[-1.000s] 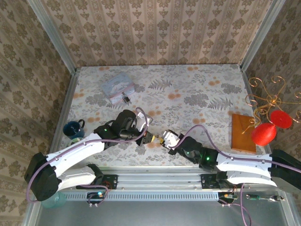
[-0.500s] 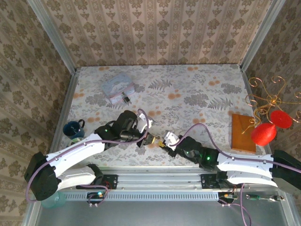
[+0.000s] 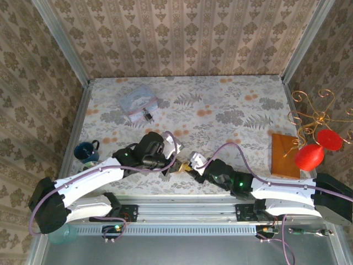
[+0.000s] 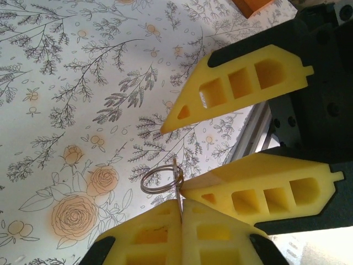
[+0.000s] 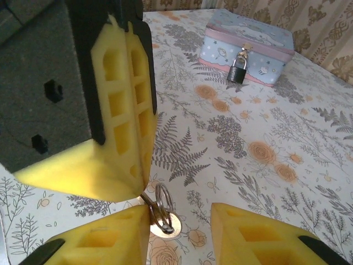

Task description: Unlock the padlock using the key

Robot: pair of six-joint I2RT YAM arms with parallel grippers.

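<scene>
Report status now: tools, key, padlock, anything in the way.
Left tool shut on the key. Right tool open around its head, not clamped. Padlock hanging on the tin box, untouched. Nothing in the way.

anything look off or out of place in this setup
Nothing is spilled or damaged. One oddity: the jaws of the left gripper are shut on the key with its ring end sticking out, so the blade seems buried between them. The padlock hangs on the clasp of the tin, shackle closed.

Padlock (image 3: 148,115) on front of tin (image 3: 135,100), tin far left on table (image 3: 248,105), key (image 5: 167,224) well apart, near front edge
</scene>
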